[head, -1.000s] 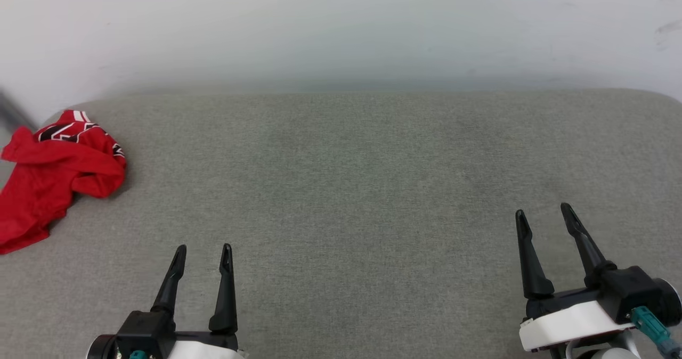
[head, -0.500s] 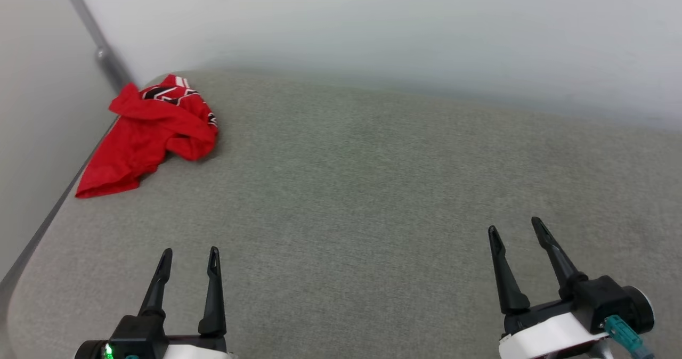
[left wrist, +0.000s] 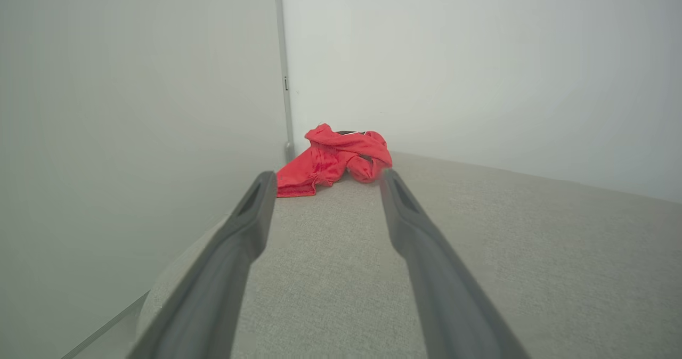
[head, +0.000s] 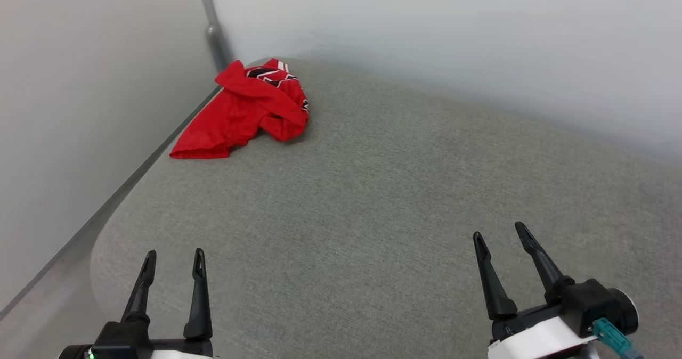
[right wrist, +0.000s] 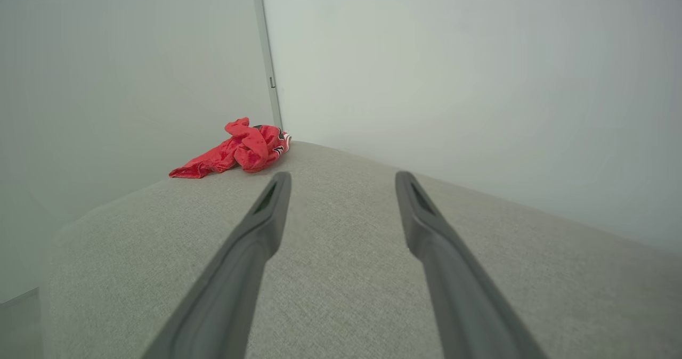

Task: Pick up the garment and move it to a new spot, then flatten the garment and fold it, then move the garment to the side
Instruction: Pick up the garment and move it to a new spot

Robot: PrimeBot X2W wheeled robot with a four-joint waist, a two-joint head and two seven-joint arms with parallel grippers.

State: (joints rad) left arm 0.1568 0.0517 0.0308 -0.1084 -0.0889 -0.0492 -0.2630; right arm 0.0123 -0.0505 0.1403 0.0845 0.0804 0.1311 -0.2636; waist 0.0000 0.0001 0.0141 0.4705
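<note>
Left gripper, lower left, and right gripper, lower right, gape wide and empty, apparently poised for the crumpled garment lying well apart, upper left.

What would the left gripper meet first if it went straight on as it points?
Probably the wall above the garment, in the corner ahead of the left gripper; before it lies bare grey surface.

Head view: high, facing forward and down over grey fabric surface, toward far-left wall corner. Left wrist view: low, near surface, looking along left gripper into same corner. Right wrist view: low, farther right, along right gripper. All share garment, corner.
</note>
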